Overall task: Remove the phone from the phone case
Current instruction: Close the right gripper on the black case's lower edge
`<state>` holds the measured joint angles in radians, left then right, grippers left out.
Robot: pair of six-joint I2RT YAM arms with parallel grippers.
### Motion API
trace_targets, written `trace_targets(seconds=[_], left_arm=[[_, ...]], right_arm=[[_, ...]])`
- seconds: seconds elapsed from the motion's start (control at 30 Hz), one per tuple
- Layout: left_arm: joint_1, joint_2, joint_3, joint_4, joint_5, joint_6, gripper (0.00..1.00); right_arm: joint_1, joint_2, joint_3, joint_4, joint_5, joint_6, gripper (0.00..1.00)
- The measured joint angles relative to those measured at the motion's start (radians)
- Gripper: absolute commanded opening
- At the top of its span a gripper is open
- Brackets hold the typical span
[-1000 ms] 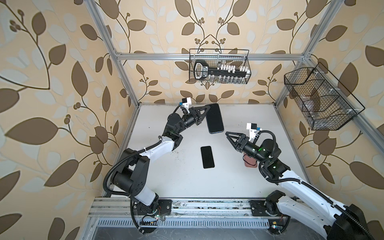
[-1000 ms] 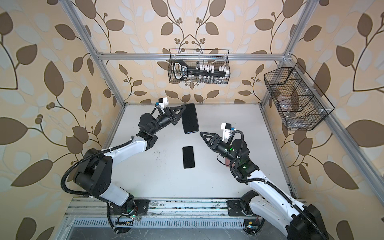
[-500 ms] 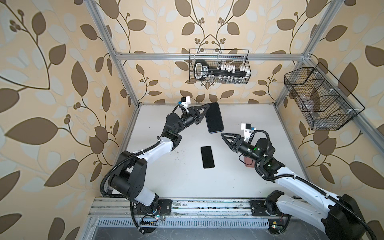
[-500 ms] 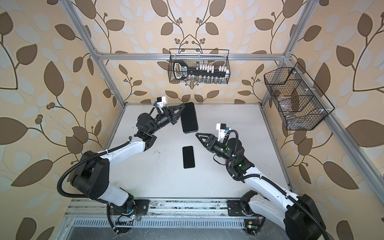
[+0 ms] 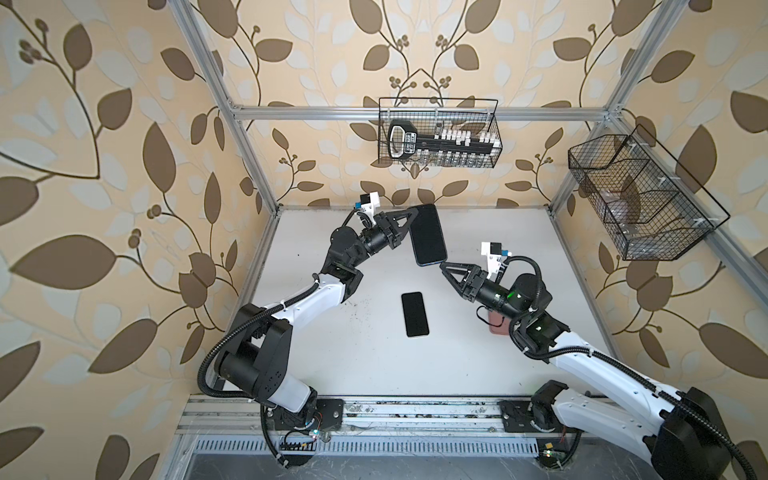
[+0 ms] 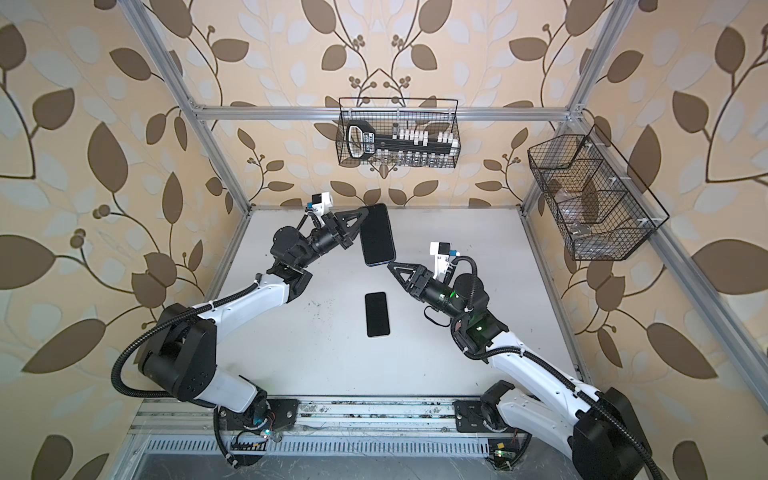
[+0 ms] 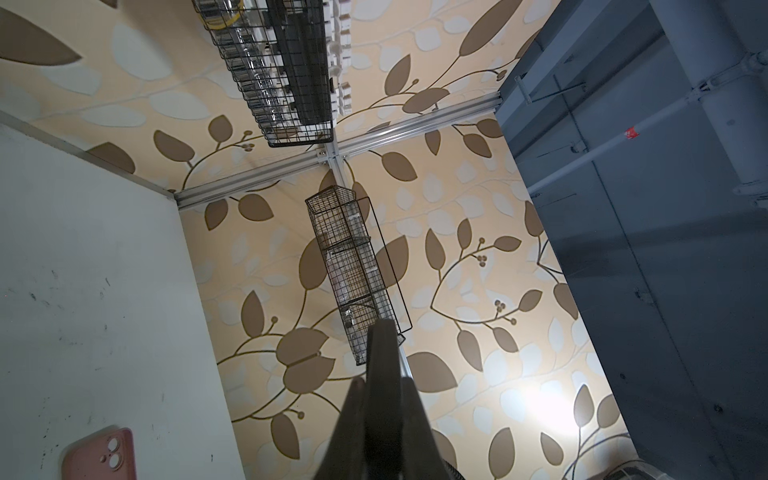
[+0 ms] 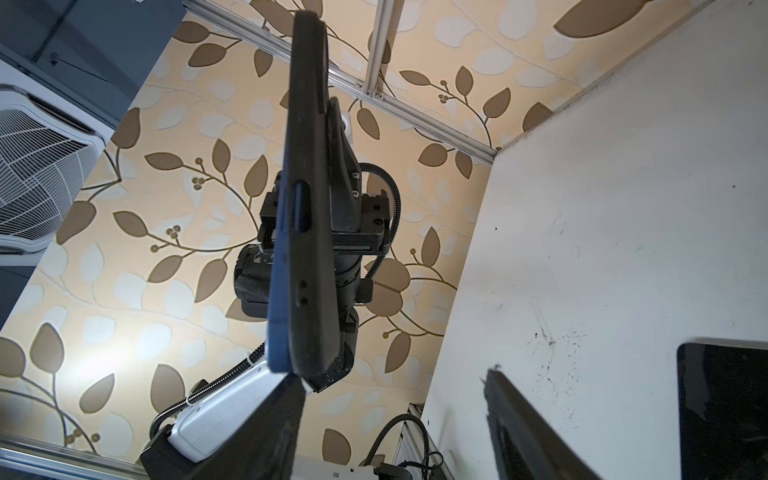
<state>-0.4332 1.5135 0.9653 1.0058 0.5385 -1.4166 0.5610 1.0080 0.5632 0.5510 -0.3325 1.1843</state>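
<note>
From where I stand, the left gripper [image 5: 410, 219] is clamped tight on the long edge of the phone [image 5: 428, 235], near its 11 o'clock corner, and holds it up in the air above the 12 o'clock side of the desk [image 5: 353, 357], screen facing up in both top views [image 6: 377, 240]. The phone sits in its dark phone case [image 8: 316, 270]; in the right wrist view it shows edge-on, with a blue strip along one side. The right gripper [image 5: 446, 268] has its jaws spread wide and grips nothing. One of its fingertips [image 8: 291, 390] is right at the phone's 5 o'clock corner; I cannot tell whether it touches. A second black phone [image 5: 414, 314] lies flat near the middle of the desk. A pink case [image 7: 102, 455] lies at about 4 o'clock, partly under the right arm in a top view [image 5: 496, 328]
</note>
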Motion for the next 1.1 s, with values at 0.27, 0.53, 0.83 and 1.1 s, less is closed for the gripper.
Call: trace_targets(seconds=[0.27, 0.53, 0.83, 1.1], left_arm=[[-0.012, 0.0, 0.0, 0.0, -0.016, 0.0, 0.0], [-0.047, 0.0, -0.006, 0.013, -0.024, -0.002, 0.0], [-0.065, 0.0, -0.038, 0.019, -0.026, -0.008, 0.0], [-0.065, 0.011, -0.038, 0.026, -0.027, -0.006, 0.0]], right_arm=[[0.0, 0.018, 0.003, 0.007, 0.0, 0.0, 0.7], [-0.01, 0.037, 0.009, 0.019, -0.004, 0.0, 0.69], [-0.02, 0.081, 0.02, 0.068, -0.012, 0.011, 0.53], [-0.017, 0.092, 0.021, 0.125, -0.024, 0.04, 0.38]])
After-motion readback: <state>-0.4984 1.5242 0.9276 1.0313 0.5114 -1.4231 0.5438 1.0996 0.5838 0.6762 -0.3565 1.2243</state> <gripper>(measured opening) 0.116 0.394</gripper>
